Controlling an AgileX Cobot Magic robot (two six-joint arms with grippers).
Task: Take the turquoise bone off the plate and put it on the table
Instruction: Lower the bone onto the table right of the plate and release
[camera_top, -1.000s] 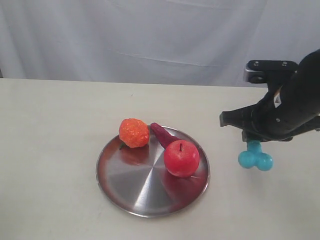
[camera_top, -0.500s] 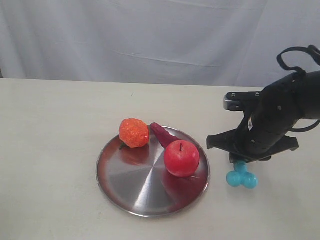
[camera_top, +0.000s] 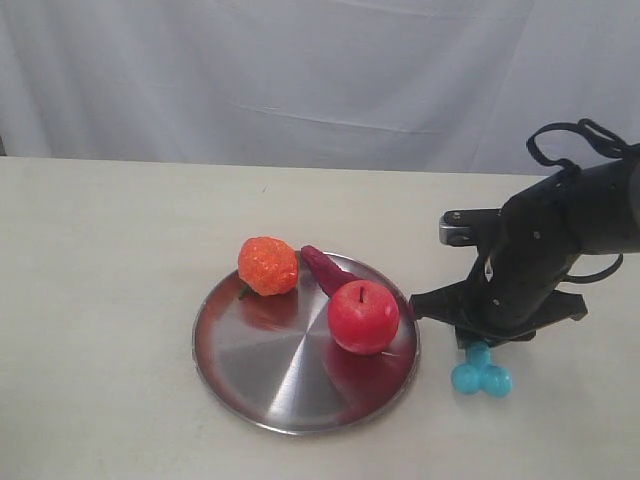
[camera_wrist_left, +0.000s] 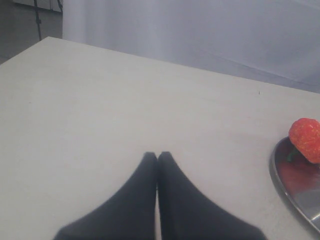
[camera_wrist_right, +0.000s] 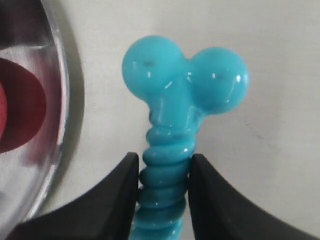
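The turquoise bone (camera_top: 481, 376) is off the plate (camera_top: 255, 350), just beside its right rim, over the table (camera_top: 100, 300). It stands almost upright, with the two knobs of one end downward; I cannot tell for sure if they touch the tabletop. My right gripper (camera_wrist_right: 164, 167) clamps the ribbed shaft between its two black fingers, close above the knobs. The right arm is bent over this spot, with the wrist pointing steeply down. On the plate lie a red apple (camera_top: 363, 316), an orange bumpy fruit (camera_top: 268, 265) and a dark purple piece (camera_top: 325, 268). The left gripper (camera_wrist_left: 157, 159) has its fingers pressed together with nothing between them, high up and well away from the plate.
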